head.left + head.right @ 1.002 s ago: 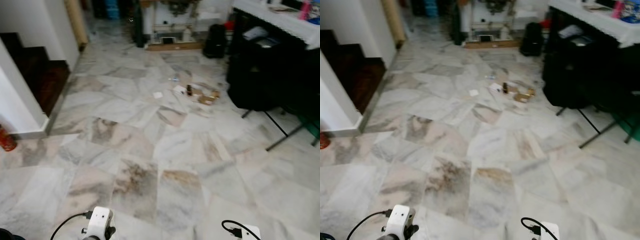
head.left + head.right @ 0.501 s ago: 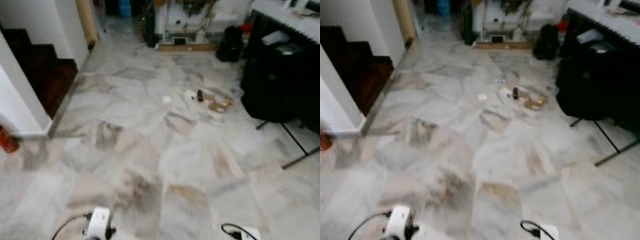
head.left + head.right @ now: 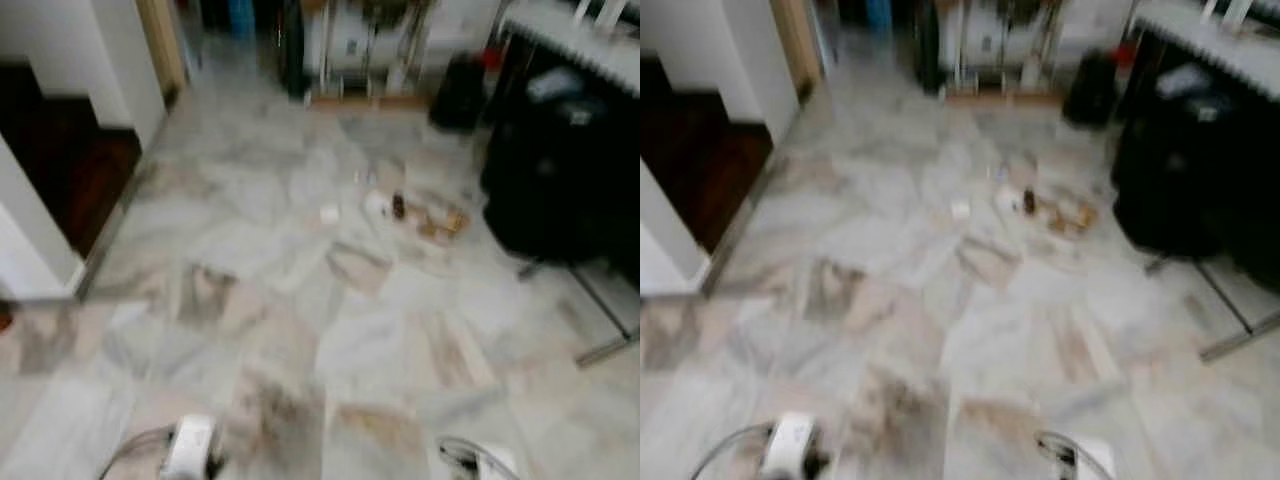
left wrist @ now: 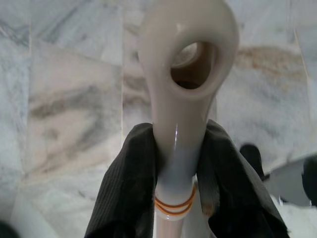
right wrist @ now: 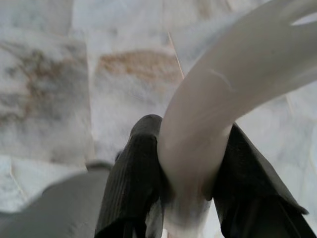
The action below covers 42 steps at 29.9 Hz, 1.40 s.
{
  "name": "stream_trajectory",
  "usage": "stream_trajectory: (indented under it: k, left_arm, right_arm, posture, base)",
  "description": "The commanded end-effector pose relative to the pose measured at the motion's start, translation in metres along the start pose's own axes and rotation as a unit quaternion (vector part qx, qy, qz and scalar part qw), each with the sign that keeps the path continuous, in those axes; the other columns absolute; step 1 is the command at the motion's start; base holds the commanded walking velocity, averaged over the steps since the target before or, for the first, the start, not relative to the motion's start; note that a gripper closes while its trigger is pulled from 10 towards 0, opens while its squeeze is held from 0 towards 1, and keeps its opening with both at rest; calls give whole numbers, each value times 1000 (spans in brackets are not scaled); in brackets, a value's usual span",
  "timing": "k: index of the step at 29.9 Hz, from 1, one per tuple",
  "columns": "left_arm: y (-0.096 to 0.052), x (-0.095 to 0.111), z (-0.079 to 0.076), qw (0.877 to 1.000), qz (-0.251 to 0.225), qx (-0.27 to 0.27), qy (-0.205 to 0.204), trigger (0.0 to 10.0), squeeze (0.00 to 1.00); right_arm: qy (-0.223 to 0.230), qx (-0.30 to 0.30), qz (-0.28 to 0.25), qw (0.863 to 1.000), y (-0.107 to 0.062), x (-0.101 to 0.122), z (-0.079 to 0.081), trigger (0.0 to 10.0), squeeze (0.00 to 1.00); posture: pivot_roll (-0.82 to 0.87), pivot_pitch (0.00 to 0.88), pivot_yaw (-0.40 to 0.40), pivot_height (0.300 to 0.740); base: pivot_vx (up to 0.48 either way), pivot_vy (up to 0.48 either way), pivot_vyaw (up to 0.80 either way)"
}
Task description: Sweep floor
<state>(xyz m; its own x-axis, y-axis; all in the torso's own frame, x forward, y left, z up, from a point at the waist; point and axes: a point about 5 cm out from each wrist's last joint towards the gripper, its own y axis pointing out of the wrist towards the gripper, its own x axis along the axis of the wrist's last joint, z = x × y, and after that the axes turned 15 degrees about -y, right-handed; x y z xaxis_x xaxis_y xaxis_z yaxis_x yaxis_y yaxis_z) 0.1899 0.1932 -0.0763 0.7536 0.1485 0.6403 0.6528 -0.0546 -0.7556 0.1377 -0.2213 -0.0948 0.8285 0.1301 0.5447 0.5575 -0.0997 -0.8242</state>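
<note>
A small pile of litter (image 3: 418,211) lies on the marble floor (image 3: 300,300) ahead, with brown scraps, a dark little bottle and a white scrap (image 3: 329,213) beside it. The eye views are blurred. My left gripper (image 4: 178,148) is shut on a white plastic handle (image 4: 185,74) that has a hanging hole at its end and orange bands lower down. My right gripper (image 5: 190,163) is shut on a thick, curved white handle (image 5: 233,84). Both wrists, left (image 3: 190,448) and right (image 3: 488,462), show low at the near edge, well short of the litter.
A dark staircase (image 3: 70,160) and a white wall (image 3: 25,240) stand at the left. A black covered bulk (image 3: 550,170) sits under a white-clothed table (image 3: 580,40) at the right, with metal legs (image 3: 600,330) reaching onto the floor. A black bag (image 3: 455,90) and shelves (image 3: 360,50) are at the back.
The whole picture has shifted and grown blurrier as the camera moves; the litter now sits slightly lower in it. Nothing on the floor has moved by itself.
</note>
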Motion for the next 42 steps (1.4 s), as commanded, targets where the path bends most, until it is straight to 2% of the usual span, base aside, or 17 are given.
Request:
stream_trajectory:
  k: [1,15,31,42]
  left_arm:
    - [-2,2,10,1000,-3,12,-1,10000,0]
    - [-2,1,9,1000,-1,10,4,10000,0]
    - [-3,-3,11,1000,4,10,7,10000,0]
    - [-1,-1,5,1000,0,4,4,10000,0]
  right_arm:
    - [5,3,-19,1000,2,10,5,10000,0]
    - [9,-1,-24,1000,2,10,5,10000,0]
    - [3,9,-21,1000,2,10,12,10000,0]
    - [-2,10,-14,1000,2,7,13,10000,0]
  posture:
    - [-78,0,-24,740]
    - [-87,0,-19,740]
    - [-88,0,-18,740]
    - [-94,0,-25,740]
  base:
    - [398,0,0]
    - [396,0,0]
    - [398,0,0]
    - [401,0,0]
